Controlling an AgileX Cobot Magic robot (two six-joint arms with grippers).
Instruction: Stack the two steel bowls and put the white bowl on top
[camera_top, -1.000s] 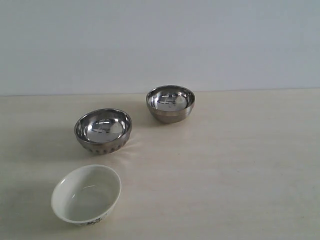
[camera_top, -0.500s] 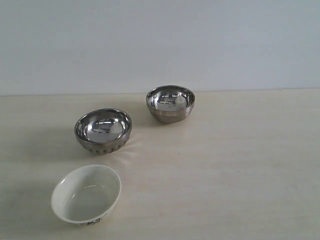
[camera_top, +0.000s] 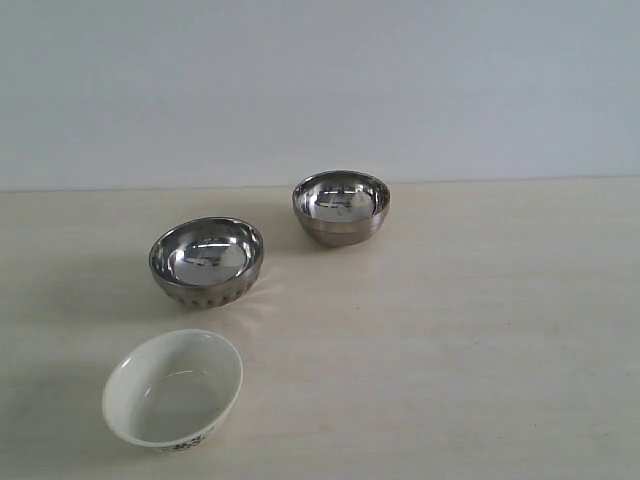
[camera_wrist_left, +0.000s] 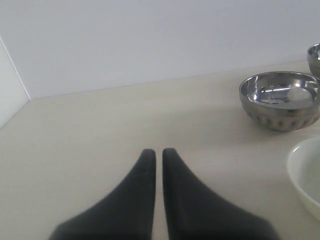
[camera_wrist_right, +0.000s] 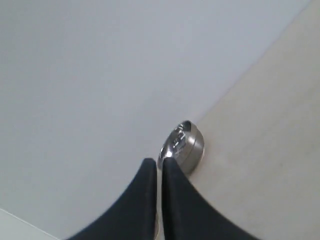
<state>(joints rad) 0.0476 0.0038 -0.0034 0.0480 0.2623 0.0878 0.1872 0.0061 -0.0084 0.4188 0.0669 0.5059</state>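
White ceramic at far left: the white bowl (camera_top: 172, 388) sits upright on the pale table (camera_top: 480, 330), nearest the camera in the exterior view. A dark pattern is just visible low on its outside.

Behind it and slightly right, apart from it, is the left steel bowl (camera_top: 206, 260). It is upright and mirror-bright inside, with a ridged band near the base.

Further right and further back, near the grey wall (camera_top: 320, 80), is the right steel bowl (camera_top: 341, 206), also upright. All 3 bowls stand separately, none touching, none stacked.

Left gripper (camera_wrist_left: 157, 152): 2 dark fingers drawn together with only a thin slit between them, nothing held. It is over the table, with the left steel bowl and the white bowl's rim off to one side, well apart from it.

Right gripper (camera_wrist_right: 159, 162): fingers likewise pressed close, holding nothing. 1 steel bowl shows just past its tips in the right wrist view. How far the bowl lies from them I cannot tell.
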